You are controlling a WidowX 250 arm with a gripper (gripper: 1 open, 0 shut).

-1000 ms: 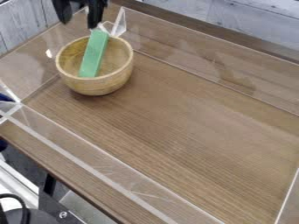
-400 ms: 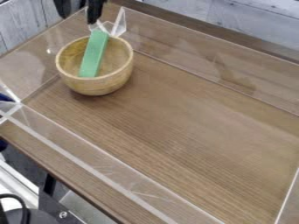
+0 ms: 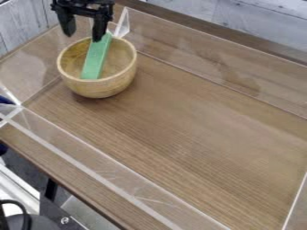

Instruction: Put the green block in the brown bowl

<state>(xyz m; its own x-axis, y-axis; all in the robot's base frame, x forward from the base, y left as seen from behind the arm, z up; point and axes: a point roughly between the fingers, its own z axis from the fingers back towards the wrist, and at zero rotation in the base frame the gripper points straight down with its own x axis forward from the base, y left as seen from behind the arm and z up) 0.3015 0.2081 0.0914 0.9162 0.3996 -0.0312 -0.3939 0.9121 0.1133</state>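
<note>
We find a wood-grain table (image 3: pixel 180 135) bordered by clear low walls (image 3: pixel 228 49). Directly on it, toward ten o'clock, rests the brown bowl (image 3: pixel 99 83).

I see the gripper (image 3: pixel 84 27) spread wide above the far rim of the brown bowl (image 3: pixel 97 70). The green block (image 3: pixel 96 57) leans inside, its top end seemingly beside the right finger; contact is unclear. Wooden table (image 3: pixel 192 126) underneath.
</note>
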